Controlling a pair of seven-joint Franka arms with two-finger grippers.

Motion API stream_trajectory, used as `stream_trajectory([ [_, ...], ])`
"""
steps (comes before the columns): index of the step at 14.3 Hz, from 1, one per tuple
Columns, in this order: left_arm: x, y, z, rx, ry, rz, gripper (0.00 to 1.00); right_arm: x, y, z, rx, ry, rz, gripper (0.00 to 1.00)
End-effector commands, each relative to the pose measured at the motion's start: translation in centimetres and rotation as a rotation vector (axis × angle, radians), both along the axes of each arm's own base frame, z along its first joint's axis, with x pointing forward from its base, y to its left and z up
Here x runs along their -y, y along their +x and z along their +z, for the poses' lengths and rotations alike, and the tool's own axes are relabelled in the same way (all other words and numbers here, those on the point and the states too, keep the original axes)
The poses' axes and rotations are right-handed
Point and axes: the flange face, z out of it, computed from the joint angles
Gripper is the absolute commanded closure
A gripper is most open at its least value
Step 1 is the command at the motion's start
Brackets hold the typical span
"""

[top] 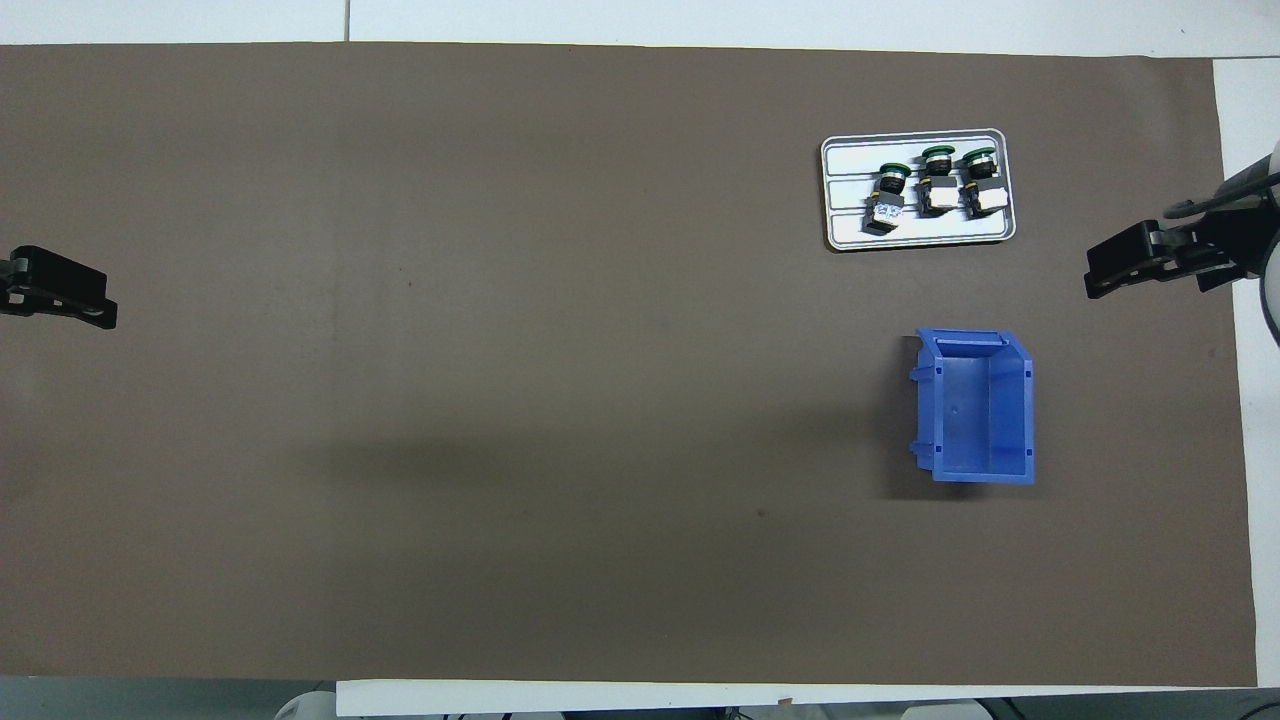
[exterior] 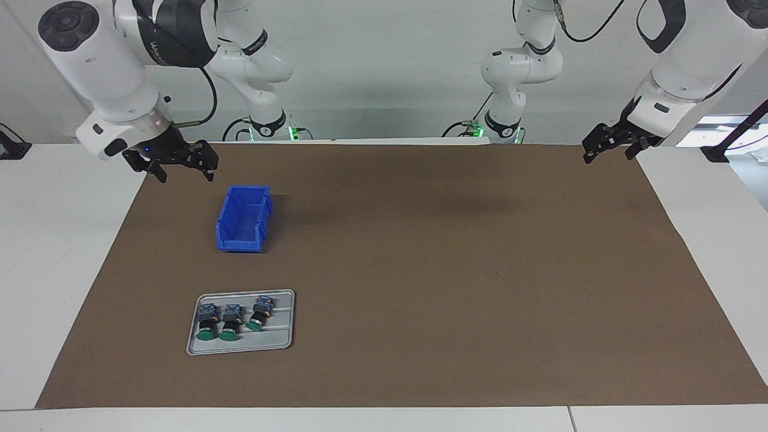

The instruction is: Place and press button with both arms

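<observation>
Three green-capped buttons lie on a grey tray (exterior: 282,336) (top: 850,235) toward the right arm's end of the table. Two lie side by side (exterior: 207,324) (exterior: 230,323). The third button (exterior: 259,312) (top: 888,195) lies tilted, a little apart, toward the left arm's end of the tray. My right gripper (exterior: 185,173) (top: 1120,268) hangs open and empty over the mat's edge, beside the blue bin. My left gripper (exterior: 607,155) (top: 65,295) hangs open and empty over the mat's edge at its own end. Both arms wait.
An empty blue bin (exterior: 240,243) (top: 980,410) stands on the brown mat (exterior: 450,270), nearer to the robots than the tray. White table surface borders the mat at both ends.
</observation>
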Motion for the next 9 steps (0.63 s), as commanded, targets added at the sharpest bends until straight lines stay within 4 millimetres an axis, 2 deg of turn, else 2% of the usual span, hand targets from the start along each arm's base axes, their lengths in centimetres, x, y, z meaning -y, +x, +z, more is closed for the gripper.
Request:
stream_trajectory([
  [1, -0.26, -0.64, 0.14, 0.015, 0.019, 0.002, 0.00, 0.26, -0.45, 0.20, 0.017, 0.022, 0.016, 0.01],
  [9, -0.26, -0.67, 0.11, 0.013, 0.020, 0.011, 0.00, 0.25, -0.72, -0.18, 0.006, 0.020, 0.017, 0.01],
])
